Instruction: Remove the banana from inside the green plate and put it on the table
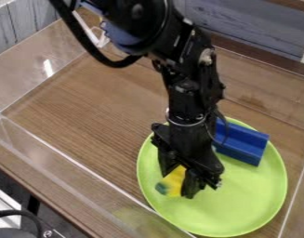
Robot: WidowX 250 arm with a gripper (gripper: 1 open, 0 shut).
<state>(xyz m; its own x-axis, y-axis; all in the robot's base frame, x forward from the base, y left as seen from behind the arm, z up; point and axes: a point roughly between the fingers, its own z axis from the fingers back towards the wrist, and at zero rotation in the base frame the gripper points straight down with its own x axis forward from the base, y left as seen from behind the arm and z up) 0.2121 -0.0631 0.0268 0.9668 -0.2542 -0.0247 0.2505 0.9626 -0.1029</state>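
The small yellow banana (172, 180) with its dark green tip lies in the left part of the lime-green plate (241, 206). My black gripper (181, 177) points straight down over it, its fingers closed around the banana's upper end. The banana's lower end and green tip stick out to the lower left of the fingers. The plate rests on the brown wood-grain table (99, 102).
A blue rectangular block (240, 144) lies in the plate just right of the gripper. Low clear acrylic walls (43, 153) border the table at the left and front. The arm (166, 46) reaches down from the upper left.
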